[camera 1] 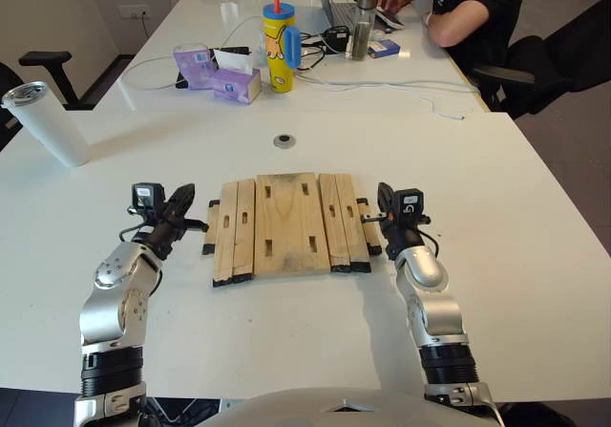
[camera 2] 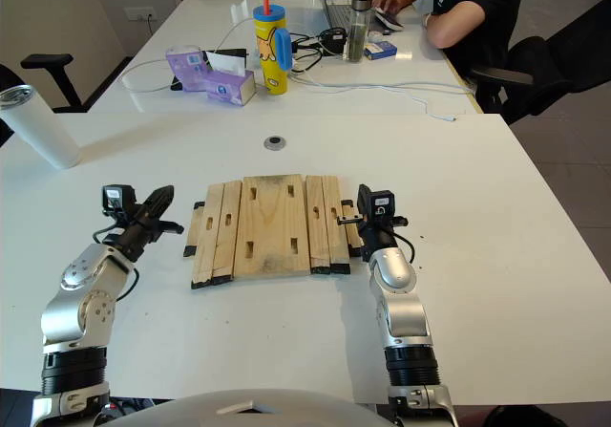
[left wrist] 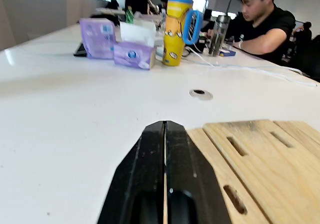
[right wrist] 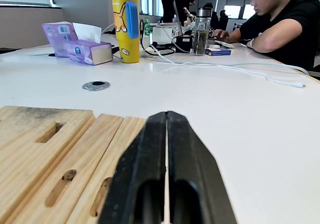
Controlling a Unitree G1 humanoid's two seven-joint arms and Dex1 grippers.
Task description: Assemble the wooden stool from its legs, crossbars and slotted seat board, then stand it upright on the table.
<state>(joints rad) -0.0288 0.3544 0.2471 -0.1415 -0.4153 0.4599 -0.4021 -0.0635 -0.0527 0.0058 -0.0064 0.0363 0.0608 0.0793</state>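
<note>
The wooden stool parts lie flat and side by side in the middle of the white table. A wide slotted seat board (camera 1: 286, 222) is in the centre, with narrower slotted slats on its left (camera 1: 235, 231) and right (camera 1: 342, 222). My left gripper (camera 1: 185, 196) rests low over the table just left of the left slats, shut with nothing in it; its joined fingers (left wrist: 165, 149) point along the wood's edge. My right gripper (camera 1: 384, 194) sits just right of the right slats, also shut and empty, fingers (right wrist: 166, 134) pressed together beside the slats (right wrist: 95, 159).
A round cable grommet (camera 1: 284, 141) sits in the table behind the boards. A white tumbler (camera 1: 43, 121) stands at the far left. On the table beyond are purple tissue boxes (camera 1: 221, 75), a yellow cup (camera 1: 280, 47), a bottle (camera 1: 361, 26) and a white cable (camera 1: 420, 93).
</note>
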